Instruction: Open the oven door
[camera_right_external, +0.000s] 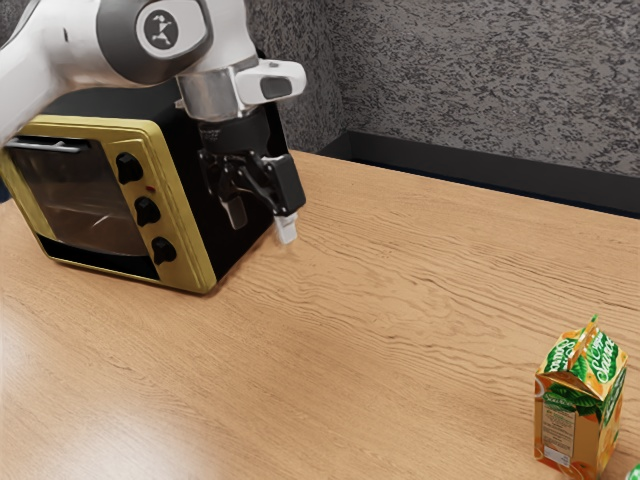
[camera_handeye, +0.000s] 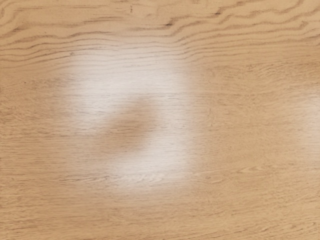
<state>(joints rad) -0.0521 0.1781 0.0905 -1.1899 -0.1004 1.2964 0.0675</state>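
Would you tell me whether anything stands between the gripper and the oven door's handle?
No separate object seems to, but the oven's own knob panel appears to lie between the gripper and the handle; the carton is well clear.

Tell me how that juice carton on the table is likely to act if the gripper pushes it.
The juice carton would probably slide or tip rather than roll, since its sides are flat. It stands taller than it is wide, so a push up high seems likelier to topple it. Its walls look like thin board and might dent under a hard squeeze.
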